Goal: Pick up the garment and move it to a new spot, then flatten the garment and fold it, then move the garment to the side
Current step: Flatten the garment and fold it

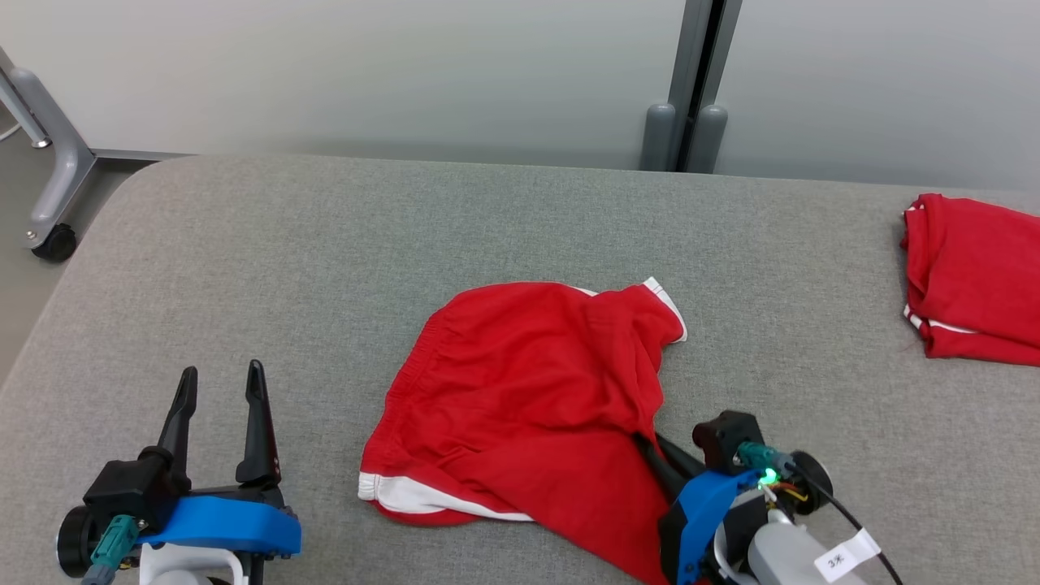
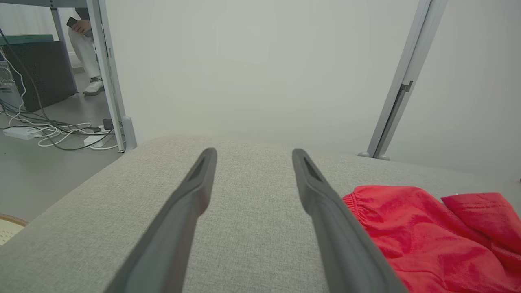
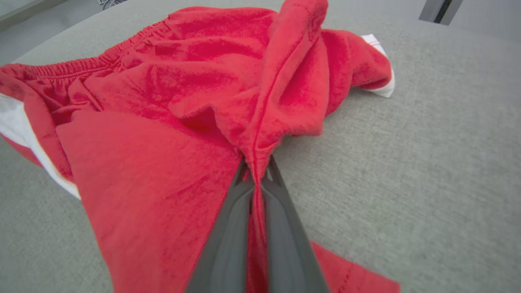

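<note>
A pair of red shorts with white trim (image 1: 528, 390) lies crumpled on the grey padded table (image 1: 325, 244), near its middle. My right gripper (image 3: 255, 165) is shut on a fold of the red cloth (image 3: 260, 134), which is pinched between its two dark fingers and pulled up into a ridge. In the head view that gripper (image 1: 650, 451) sits at the garment's lower right edge, its tips hidden under cloth. My left gripper (image 1: 219, 378) stands open over bare table to the left of the garment, nothing between its fingers (image 2: 195, 191). The shorts (image 2: 427, 236) show at its right.
A second red folded garment (image 1: 971, 280) lies at the table's far right edge. A grey post (image 1: 691, 81) stands behind the table, a wheeled frame leg (image 1: 53, 195) at the back left. A person's leg and shoe (image 2: 91, 61) show far off beside cables on the floor.
</note>
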You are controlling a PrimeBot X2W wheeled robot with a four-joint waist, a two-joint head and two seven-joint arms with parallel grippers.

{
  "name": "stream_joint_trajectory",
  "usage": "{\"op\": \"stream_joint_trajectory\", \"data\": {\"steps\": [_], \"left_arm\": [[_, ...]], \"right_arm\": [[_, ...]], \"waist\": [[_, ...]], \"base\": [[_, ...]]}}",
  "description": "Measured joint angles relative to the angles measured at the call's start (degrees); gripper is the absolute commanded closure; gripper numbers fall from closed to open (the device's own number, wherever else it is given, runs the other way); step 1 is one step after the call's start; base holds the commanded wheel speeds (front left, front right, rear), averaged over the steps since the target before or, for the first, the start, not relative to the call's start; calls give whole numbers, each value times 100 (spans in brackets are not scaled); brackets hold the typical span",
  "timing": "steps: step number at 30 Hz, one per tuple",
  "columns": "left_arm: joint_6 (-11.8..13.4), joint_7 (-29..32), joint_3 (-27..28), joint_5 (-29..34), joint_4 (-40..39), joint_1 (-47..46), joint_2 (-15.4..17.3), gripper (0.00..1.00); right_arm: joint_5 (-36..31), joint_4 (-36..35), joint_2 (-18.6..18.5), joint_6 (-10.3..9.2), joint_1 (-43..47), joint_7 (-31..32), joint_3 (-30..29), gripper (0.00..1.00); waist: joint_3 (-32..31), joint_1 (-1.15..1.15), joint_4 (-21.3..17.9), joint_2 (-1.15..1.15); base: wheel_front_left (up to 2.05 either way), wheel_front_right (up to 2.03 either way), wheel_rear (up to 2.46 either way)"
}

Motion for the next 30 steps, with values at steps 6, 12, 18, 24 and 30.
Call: {"op": "stream_joint_trajectory", "data": {"steps": [6,12,18,24,30], "left_arm": [[-44,0,37,45,48,-14,-47,0],[-68,0,16,60,80,-98,-107,0],[-78,0,-88,66,93,-246,-172,0],[-99,1,-157,40,137,-421,-205,0],[-100,0,-276,-42,164,-515,-209,0]], "right_arm": [[108,103,-97,0,-452,-225,46,100],[213,140,-253,0,-959,-167,114,100],[415,415,-401,0,-1544,24,163,100],[450,1003,-502,0,-2132,-8,149,100],[382,1697,-457,0,-2598,-213,149,67]], "waist": [[0,0,22,0],[73,0,74,0],[259,0,179,0],[464,0,367,0],[654,0,479,0]], "base": [[0,0,0],[0,0,0],[0,0,0],[0,0,0],[0,0,0]]}}
